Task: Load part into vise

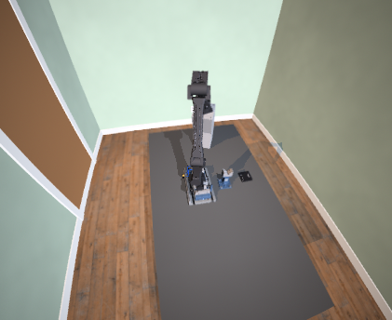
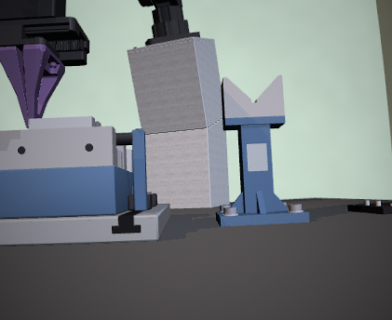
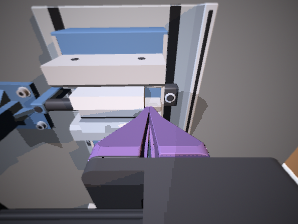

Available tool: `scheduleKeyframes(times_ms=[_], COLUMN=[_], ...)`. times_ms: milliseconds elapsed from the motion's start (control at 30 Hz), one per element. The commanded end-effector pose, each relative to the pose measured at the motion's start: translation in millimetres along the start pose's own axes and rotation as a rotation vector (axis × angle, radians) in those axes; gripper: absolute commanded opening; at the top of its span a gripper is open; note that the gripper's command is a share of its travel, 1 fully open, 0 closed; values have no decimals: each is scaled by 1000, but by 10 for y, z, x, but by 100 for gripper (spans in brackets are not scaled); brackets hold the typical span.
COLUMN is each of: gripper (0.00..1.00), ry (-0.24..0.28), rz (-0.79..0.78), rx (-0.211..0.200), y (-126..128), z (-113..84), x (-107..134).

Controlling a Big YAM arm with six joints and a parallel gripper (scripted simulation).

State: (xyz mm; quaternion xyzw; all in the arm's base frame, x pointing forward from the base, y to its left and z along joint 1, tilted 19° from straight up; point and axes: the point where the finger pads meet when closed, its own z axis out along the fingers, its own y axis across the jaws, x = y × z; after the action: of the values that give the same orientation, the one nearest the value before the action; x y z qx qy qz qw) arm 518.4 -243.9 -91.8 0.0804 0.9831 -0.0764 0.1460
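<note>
The part lies between the vise jaws, its top above the fixed jaw. Its long side runs along that jaw, with a thin dark line between them. Its left end in the wrist view is at the tip of the work stop; contact is hard to tell. I see no slot on its pale upper face; the bars beneath are mostly hidden. My gripper is shut and empty, its tips at the part's other end. The moving jaw is partly behind the fingers.
The V-block stands empty beside the vise, on the work stop's side. The infeed plate lies beyond it, with small pins and no block. A blue stop bracket rises at the vise's end. A dark block with a ring sits at the opposite end.
</note>
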Motion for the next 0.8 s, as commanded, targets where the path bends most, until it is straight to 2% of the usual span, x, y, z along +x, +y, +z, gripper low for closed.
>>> scheduleKeyframes(times_ms=[0,300,433,767], gripper=[0,0,0,0], ry=[-22,-25,-21,-15], rz=[-9,-25,-6,-9], rx=[-2,-3,3,1], y=[102,38,-121,-166], z=[-71,-75,-67,-27], x=[-92,-140,-134,-113])
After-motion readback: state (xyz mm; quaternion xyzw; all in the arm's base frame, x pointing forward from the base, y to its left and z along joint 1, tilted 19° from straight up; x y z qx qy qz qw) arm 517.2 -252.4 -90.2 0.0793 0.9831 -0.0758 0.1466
